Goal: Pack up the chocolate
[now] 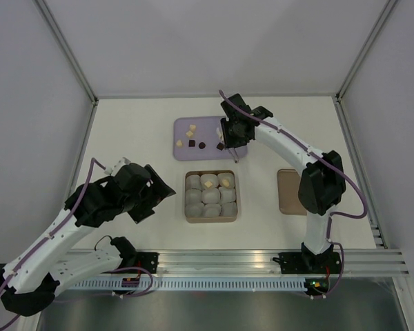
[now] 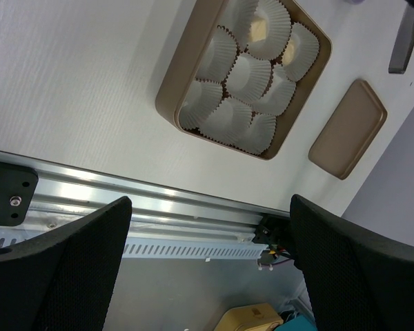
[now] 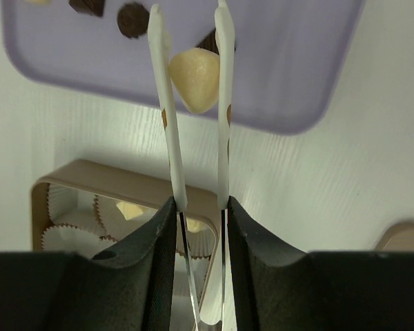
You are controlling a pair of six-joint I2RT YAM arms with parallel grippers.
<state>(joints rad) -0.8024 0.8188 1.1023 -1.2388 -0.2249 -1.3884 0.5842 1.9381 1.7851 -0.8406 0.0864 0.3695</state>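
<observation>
My right gripper (image 1: 232,134) is shut on the silver tongs (image 3: 169,138), its fingers (image 3: 155,269) squeezing the arms. The tong tips pinch a cream chocolate (image 3: 195,79) over the near edge of the purple tray (image 3: 290,62). Three dark chocolates (image 3: 132,19) lie on the tray beyond it. From above, cream (image 1: 191,129) and dark (image 1: 191,143) chocolates lie on the purple tray (image 1: 210,127). The tan box (image 1: 237,196) holds white paper cups (image 2: 248,76); two hold a cream chocolate (image 2: 257,29). My left gripper (image 1: 159,196) is open and empty, left of the box.
The box's tan lid (image 1: 288,192) lies flat to the right of the box, also in the left wrist view (image 2: 348,129). The aluminium rail (image 2: 165,207) runs along the near table edge. White walls enclose the table on three sides.
</observation>
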